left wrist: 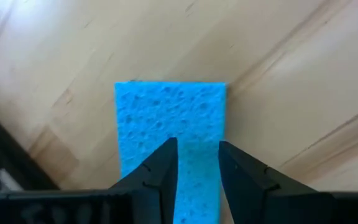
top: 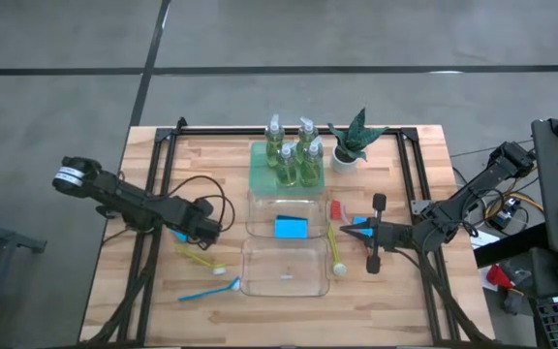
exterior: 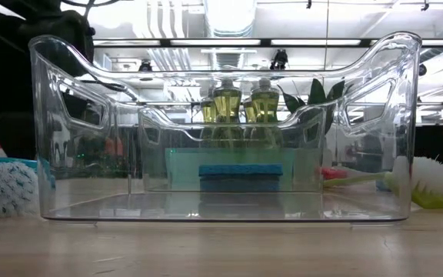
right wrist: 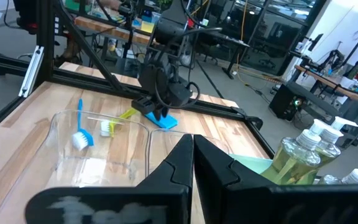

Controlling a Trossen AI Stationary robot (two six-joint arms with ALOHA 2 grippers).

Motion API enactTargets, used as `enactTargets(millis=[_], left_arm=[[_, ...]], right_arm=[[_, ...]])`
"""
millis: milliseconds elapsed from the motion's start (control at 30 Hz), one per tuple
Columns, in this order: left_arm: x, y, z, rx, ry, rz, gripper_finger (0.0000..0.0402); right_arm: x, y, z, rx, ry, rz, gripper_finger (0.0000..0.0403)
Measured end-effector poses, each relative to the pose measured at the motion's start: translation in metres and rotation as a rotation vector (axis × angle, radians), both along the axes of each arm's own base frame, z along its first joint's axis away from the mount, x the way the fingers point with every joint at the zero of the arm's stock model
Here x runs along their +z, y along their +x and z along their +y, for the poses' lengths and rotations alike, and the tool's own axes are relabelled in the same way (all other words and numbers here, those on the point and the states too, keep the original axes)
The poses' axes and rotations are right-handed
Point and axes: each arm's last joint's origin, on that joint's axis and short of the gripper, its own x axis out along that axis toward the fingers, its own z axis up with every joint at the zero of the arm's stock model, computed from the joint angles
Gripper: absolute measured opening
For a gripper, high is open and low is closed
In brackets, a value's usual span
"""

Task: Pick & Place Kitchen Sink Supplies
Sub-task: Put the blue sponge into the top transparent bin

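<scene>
Part-open left gripper (left wrist: 196, 163) jaws hovering above flat blue rectangular sponge (left wrist: 170, 121), not squeezing yet, long side pointing straight ahead; right gripper (right wrist: 192, 149) clenched, farther off

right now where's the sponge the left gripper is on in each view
High view: blue sponge at the left gripper, left of the bins.
Low view: not visible.
Left wrist view: fills the centre, beneath the fingers.
Right wrist view: under the far arm.
Shared landmark: the yellow brush beside it.
</scene>
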Motion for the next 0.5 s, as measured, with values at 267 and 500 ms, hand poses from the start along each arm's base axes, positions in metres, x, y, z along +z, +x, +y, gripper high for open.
enactTargets(millis=[267,500], left_arm=[[-0.0001,0.0065,-0.0014,-0.016,-0.006,-0.067,0.0117],[-0.0075,0.0041,0.0014,-0.008,0.074,-0.055,0.0115]], right_arm=[[0.0001,0.0,-0.0001,0.0,0.0,0.0,0.0008],[0.0001,0.0,0.0,-0.001,0.004,-0.001,0.0008]])
